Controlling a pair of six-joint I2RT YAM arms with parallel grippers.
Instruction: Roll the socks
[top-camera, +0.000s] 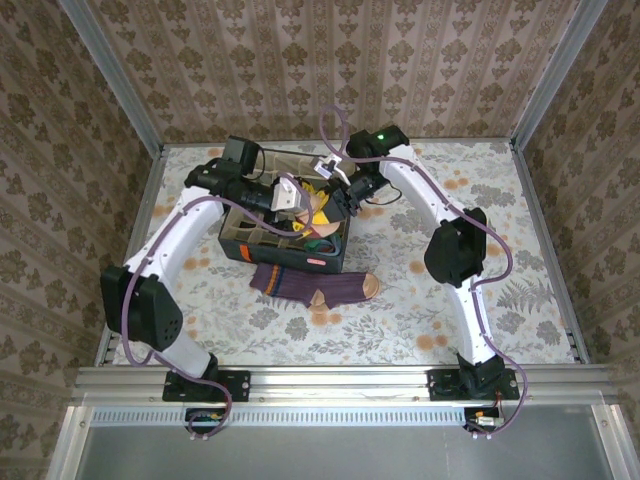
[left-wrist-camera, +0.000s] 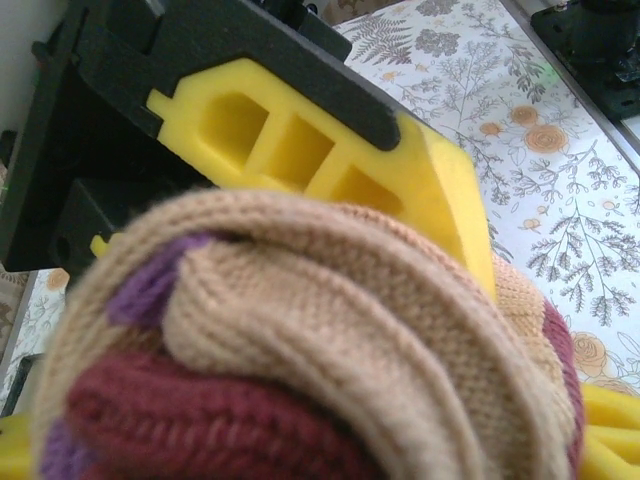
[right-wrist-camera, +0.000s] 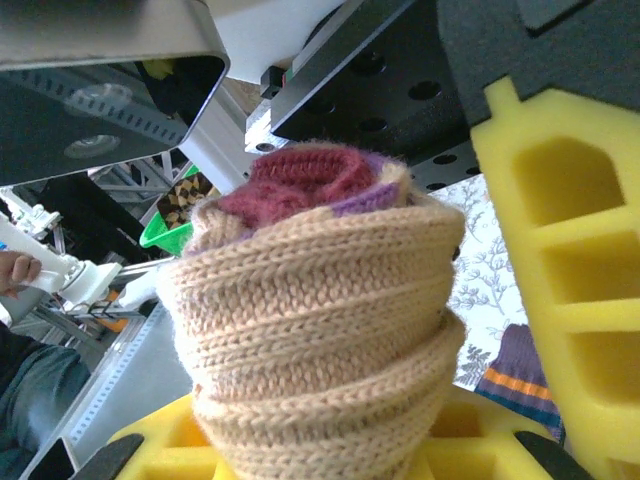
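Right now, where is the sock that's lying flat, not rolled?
In the top view, the unrolled sock lies flat on the table, just in front of the dark box on its near side, about central left to right.

The bench (top-camera: 520, 200) is covered with a pale cloth printed with ferns, sprigs and orange flowers, and it reaches from the near rail to the papered walls at the far side.

Two things lie directly on it. A dark fabric box (top-camera: 290, 258) divided into compartments stands at the middle, towards the far half. Just on the near side of its near wall a sock (top-camera: 300, 285) lies flat. It is purplish, with its striped cuff to the left and its tan-orange heel and toe to the right. Whether it touches the box cannot be told.
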